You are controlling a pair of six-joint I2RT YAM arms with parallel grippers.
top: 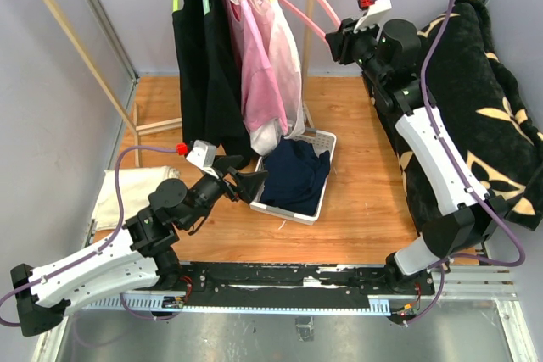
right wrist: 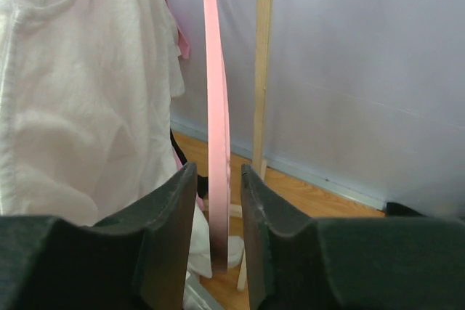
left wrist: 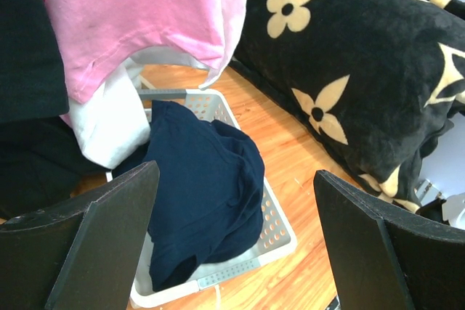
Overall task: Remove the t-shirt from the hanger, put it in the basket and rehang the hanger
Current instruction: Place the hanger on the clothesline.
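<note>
Right pincer [right wrist: 218, 172] astride the pink hanger [right wrist: 216, 70]; left pincer [left wrist: 232, 176] spread wide and empty.

My right fingers [right wrist: 163, 237] stand a little apart, with the hanger's bare arm running edge-on between them and a sliver of gap on each side. Just left of it in the wrist frame hangs the white t-shirt [right wrist: 80, 92], on the rack [top: 75, 50] at the upper centre of the top view. A pink t-shirt [top: 254, 74] lies against its left side and black garments [top: 204, 65] hang further left. Whether the white one sits on this hanger I cannot tell. My left pincer hovers well above the table at centre-left of the top view, beside a white basket [top: 288, 212] holding a navy garment [top: 293, 175] on the wooden worktop [top: 365, 192]. A black flowered blanket [top: 475, 99] fills the right edge.
</note>
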